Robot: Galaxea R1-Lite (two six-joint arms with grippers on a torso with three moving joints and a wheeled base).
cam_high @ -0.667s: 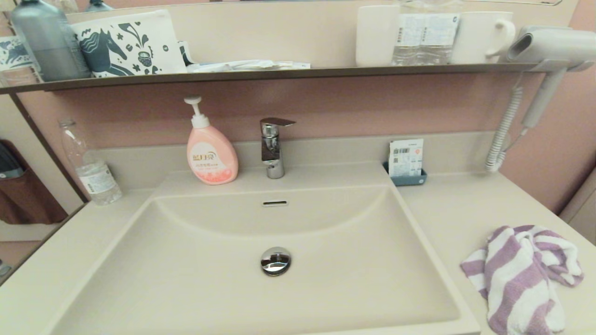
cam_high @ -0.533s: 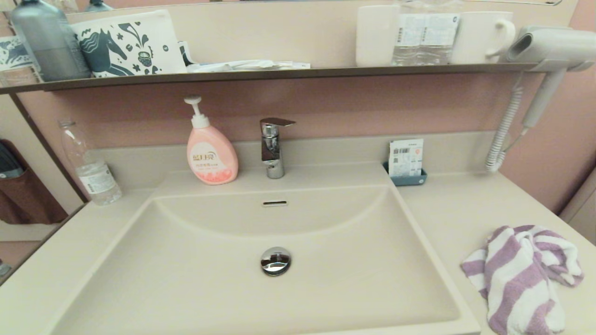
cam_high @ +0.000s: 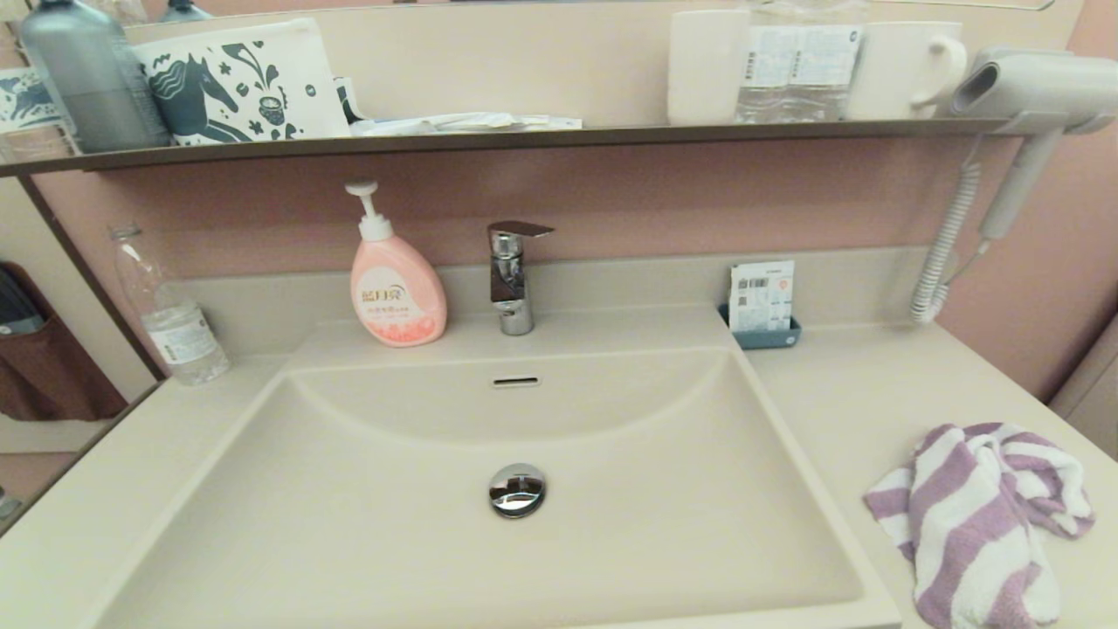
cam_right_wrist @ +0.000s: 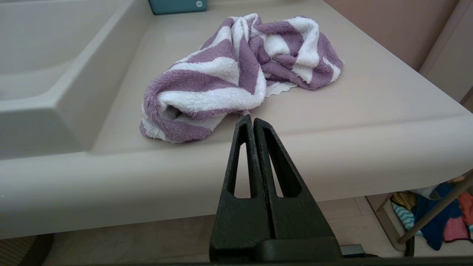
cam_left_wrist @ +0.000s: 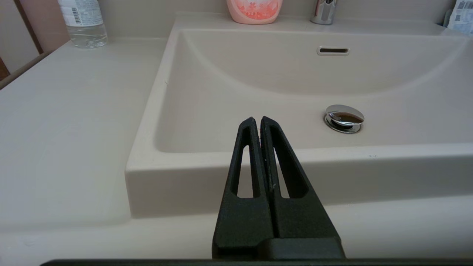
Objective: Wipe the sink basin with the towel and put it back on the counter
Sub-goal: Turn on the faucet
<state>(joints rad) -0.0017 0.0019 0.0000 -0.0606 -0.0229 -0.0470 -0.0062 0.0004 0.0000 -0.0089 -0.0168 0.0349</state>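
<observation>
Comparing this moment with the head views from a little earlier, nothing has changed: the towel (cam_high: 978, 520) lies in the same crumpled heap on the table (cam_high: 865, 393), to the right of the sink basin (cam_high: 419, 524), and neither arm has come into the head view. For the task this means, in my judgement, that the work has not started; the towel is not yet picked up and the basin is not yet wiped. The right gripper (cam_right_wrist: 253, 120) waits in front of the table edge, lower than the top and near the closest fold of the towel, with its fingers pressed together and holding nothing. The left gripper (cam_left_wrist: 257, 122) waits in the same way in front of the basin, on the side of the drain plug (cam_left_wrist: 344, 118), its fingers also closed and empty. The right arm seems the natural one for the first move, and it would need to open its fingers, rise over the edge and take a thick fold, because a thin corner of the soft cloth could slip out.
</observation>
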